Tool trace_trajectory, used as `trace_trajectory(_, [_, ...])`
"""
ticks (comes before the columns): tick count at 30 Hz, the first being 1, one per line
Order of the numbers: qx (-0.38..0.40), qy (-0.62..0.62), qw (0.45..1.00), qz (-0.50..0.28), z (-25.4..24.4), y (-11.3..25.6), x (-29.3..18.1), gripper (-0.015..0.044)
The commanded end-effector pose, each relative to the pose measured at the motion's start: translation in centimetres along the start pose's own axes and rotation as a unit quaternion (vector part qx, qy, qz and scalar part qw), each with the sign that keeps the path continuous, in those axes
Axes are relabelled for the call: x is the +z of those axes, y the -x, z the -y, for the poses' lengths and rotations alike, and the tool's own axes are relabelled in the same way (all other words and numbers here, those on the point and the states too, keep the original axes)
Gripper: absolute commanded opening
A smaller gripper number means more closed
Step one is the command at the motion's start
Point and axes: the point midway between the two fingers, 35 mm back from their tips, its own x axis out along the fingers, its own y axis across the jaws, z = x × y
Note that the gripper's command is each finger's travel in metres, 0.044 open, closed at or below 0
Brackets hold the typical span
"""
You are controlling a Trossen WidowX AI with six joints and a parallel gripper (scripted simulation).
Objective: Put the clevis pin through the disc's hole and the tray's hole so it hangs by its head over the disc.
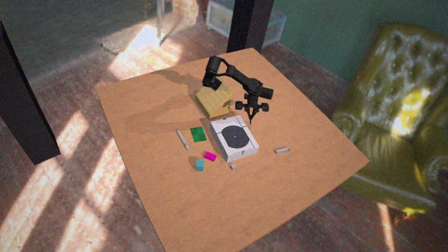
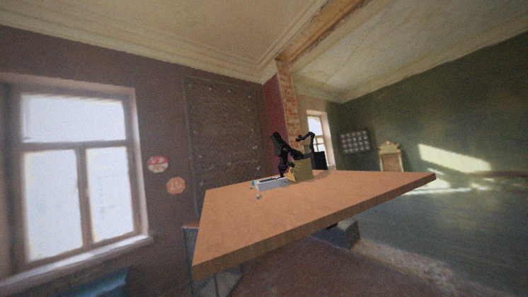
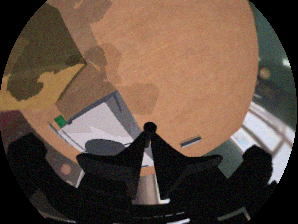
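While tool (image 1: 250,120) (image 2: 282,175) (image 3: 148,133) grips no pin, disc (image 1: 235,138) (image 3: 104,146) lying flat

Your tray, disc inside, mid-table
Your tray (image 1: 233,155) holds the dark disc (image 1: 235,142) flat; the green square (image 1: 198,134) lies toward the table's (image 1: 281,188) left edge.

The top camera is looking steeply down from above the wooden table (image 1: 203,188) (image 2: 313,206) (image 3: 190,65), taking in the gripper fingers (image 1: 250,117) (image 2: 282,175) from a moderate remove. The exterior camera is facing the room from low beyond the table's edge, standing farthest from the fingers. The wrist camera is looking past the fingers at closest range. All three are sharing the rimmed tray (image 1: 232,152) (image 2: 271,184) (image 3: 92,120) beside the fingers and the table around it.
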Motion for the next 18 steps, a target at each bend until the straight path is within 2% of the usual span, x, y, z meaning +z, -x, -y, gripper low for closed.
trace_trajectory(1, [0.007, -0.070, 0.997, 0.016, -0.2, 0.0, -1.9, 0.0000])
trace_trajectory(18, [0.053, -0.317, 0.945, 0.062, -3.2, -0.6, -9.0, 0.0000])
